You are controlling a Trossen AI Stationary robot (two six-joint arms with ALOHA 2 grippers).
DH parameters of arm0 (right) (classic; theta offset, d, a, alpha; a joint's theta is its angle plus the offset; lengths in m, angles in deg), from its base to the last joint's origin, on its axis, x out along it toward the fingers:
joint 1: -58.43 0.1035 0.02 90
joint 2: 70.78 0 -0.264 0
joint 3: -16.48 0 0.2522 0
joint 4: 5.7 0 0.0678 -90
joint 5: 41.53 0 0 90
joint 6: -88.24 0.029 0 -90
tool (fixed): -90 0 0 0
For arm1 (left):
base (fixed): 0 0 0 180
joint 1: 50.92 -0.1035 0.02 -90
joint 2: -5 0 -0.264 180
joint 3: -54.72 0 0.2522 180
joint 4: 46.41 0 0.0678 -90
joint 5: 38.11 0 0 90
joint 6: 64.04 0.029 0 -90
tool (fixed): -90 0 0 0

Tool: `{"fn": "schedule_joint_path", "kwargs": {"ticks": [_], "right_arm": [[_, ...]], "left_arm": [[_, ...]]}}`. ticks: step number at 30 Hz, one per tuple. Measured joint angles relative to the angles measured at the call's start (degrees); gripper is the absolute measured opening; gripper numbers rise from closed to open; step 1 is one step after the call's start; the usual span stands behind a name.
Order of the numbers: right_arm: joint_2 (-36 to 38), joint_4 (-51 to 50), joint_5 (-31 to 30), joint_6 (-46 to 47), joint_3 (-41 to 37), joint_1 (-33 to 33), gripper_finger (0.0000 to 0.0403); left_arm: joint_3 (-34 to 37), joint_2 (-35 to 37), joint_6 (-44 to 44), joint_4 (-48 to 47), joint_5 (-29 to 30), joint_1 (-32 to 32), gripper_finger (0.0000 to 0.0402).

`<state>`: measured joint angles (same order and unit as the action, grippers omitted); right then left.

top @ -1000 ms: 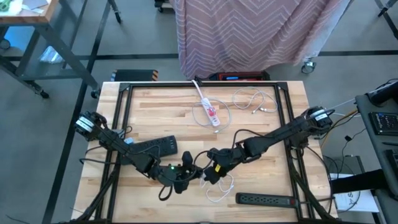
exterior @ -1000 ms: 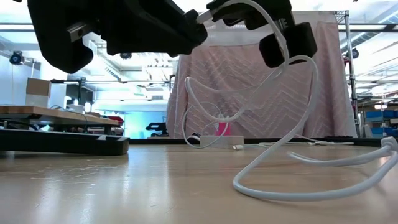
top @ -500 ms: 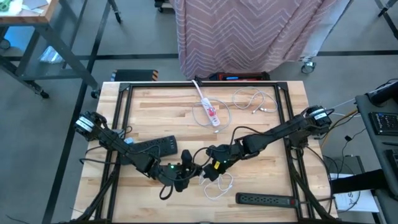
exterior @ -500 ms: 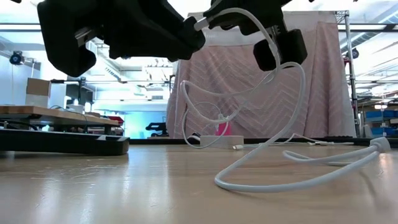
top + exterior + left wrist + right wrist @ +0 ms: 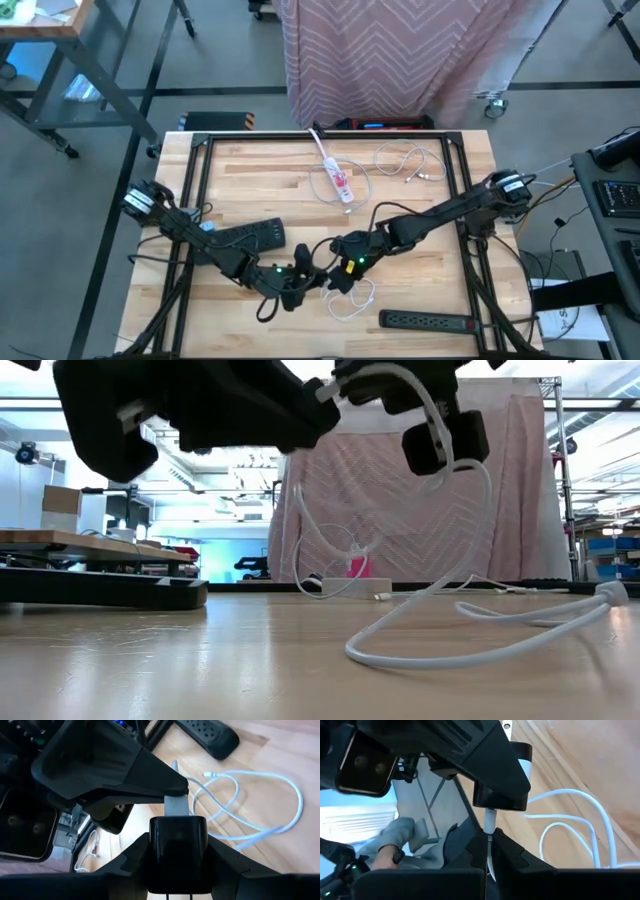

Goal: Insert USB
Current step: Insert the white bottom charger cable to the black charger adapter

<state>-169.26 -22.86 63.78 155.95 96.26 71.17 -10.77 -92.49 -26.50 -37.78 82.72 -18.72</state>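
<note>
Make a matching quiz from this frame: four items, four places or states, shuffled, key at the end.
Items
1. black charger block
2. white USB plug
3. black power strip
4. pink-and-white power strip

Places or states
A. flat on the table's near right edge
B. clamped in the right gripper
C. clamped in the left gripper
D. on the table's far side, by the curtain

Pairs: 1-C, 2-B, 3-A, 4-D

High view looks down at a slant; low view sits at tabletop level; both share the white cable (image 5: 352, 298) (image 5: 440, 650).
</note>
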Motion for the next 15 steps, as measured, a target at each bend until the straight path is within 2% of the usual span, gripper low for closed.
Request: {"fn": "schedule_joint_path", "kwargs": {"ticks": [3,7,15], "right_arm": [[-0.39,-0.17,0.06,-0.31,0.0,-0.01,0.0],[-0.39,-0.15,-0.05,-3.8,0.0,-0.01,0.0009],[2.25,0.94,-5.18,-13.45,0.36,0.25,0.008]], "left_arm": [[-0.2,-0.53,-0.04,0.02,0.34,0.0,0.013],[0.12,-0.11,-0.38,-0.4,3.64,0.19,0.0129],[0.42,6.46,-9.58,-8.17,4.92,0.33,0.0129]]}}
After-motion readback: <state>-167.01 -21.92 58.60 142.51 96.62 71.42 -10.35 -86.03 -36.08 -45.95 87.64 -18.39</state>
